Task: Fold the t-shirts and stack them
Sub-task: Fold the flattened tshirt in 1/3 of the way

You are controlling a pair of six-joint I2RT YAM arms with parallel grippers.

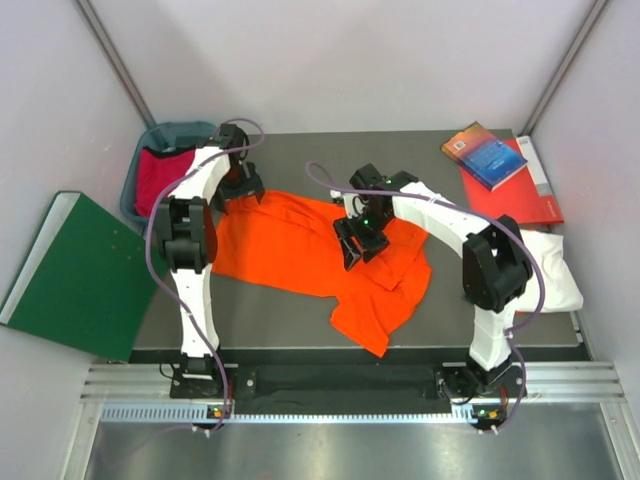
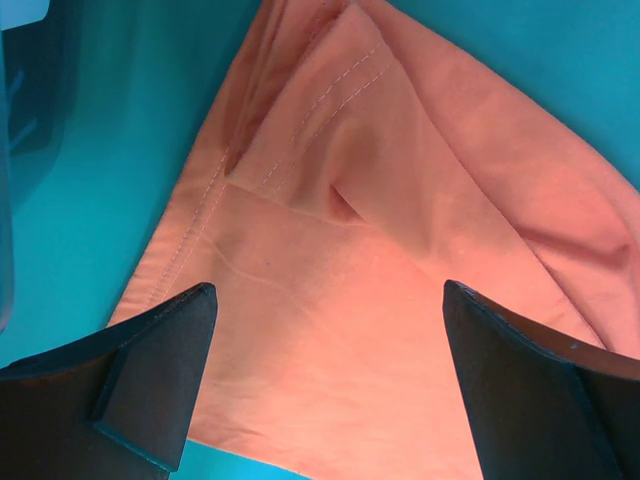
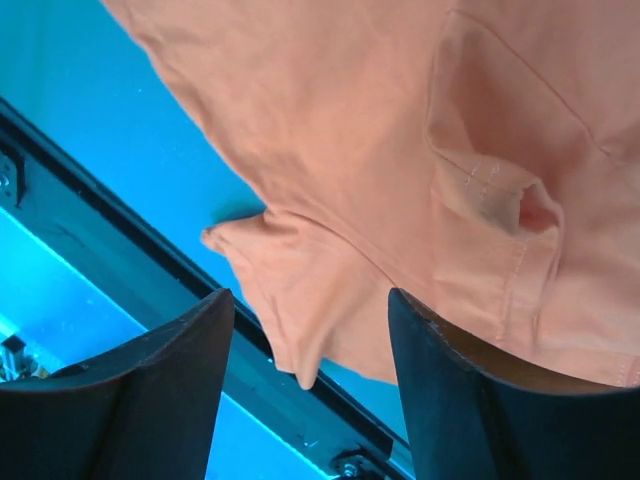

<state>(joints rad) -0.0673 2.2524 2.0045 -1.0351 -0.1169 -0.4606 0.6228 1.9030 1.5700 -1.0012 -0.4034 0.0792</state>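
A bright orange t-shirt (image 1: pixel 290 250) lies spread and rumpled across the middle of the table, one end reaching the front edge. My left gripper (image 1: pixel 241 190) is at its far left corner. In the left wrist view that gripper (image 2: pixel 328 292) is open, with the hemmed orange corner (image 2: pixel 330 200) below the jaws. My right gripper (image 1: pixel 356 245) is over the shirt's right part. In the right wrist view it (image 3: pixel 310 297) is open above a fold of orange cloth (image 3: pixel 330 180). A crimson shirt (image 1: pixel 158 175) lies in the bin. A white shirt (image 1: pixel 556 262) lies at the right edge.
A teal bin (image 1: pixel 135 190) stands at the back left. A flat dark-green board (image 1: pixel 75 265) lies off the table's left side. A blue book (image 1: pixel 487 155) and a red book (image 1: pixel 522 192) lie at the back right. The table's front rail (image 3: pixel 120 215) is just under the shirt's end.
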